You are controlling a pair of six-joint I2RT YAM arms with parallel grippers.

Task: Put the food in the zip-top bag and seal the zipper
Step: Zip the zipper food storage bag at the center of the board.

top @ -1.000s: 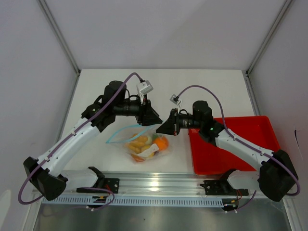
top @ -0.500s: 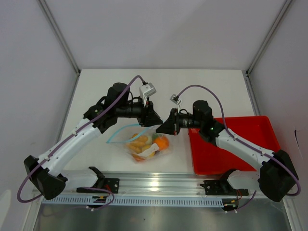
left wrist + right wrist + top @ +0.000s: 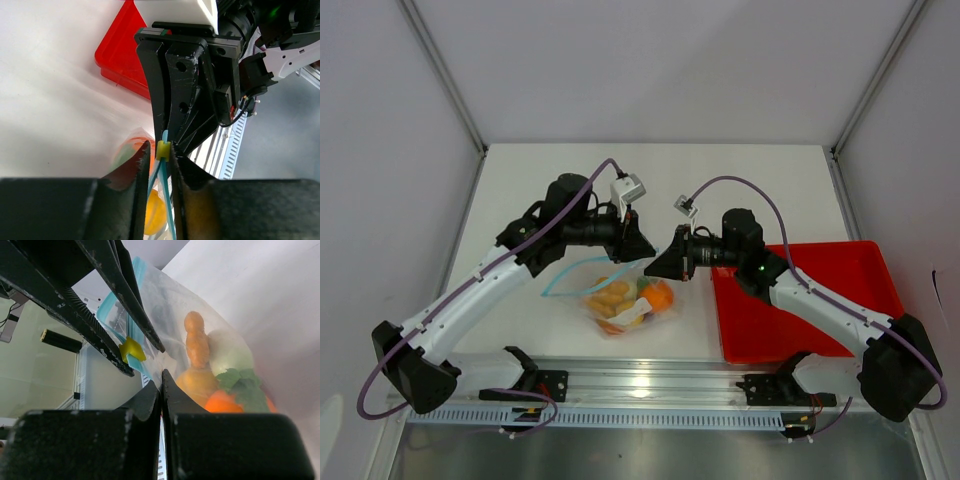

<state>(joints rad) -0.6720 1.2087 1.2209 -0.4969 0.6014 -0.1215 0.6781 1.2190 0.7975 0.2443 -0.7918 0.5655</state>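
Ok, left arm has edged right over the last second, and the left gripper (image 3: 160,148) has narrowed around the yellow slider (image 3: 163,149) at the right end of the zipper (image 3: 107,312). Can't tell if it's actually pinched yet. Right gripper (image 3: 161,377) is fully closed, clamped on the zip-top bag (image 3: 575,280) corner just beside it. Food (image 3: 197,347) is all inside; the bag is held up over the table (image 3: 720,180), left of the red tray (image 3: 820,300). The two strips split below the slider, so my read is loading's done and the seal pull is next.
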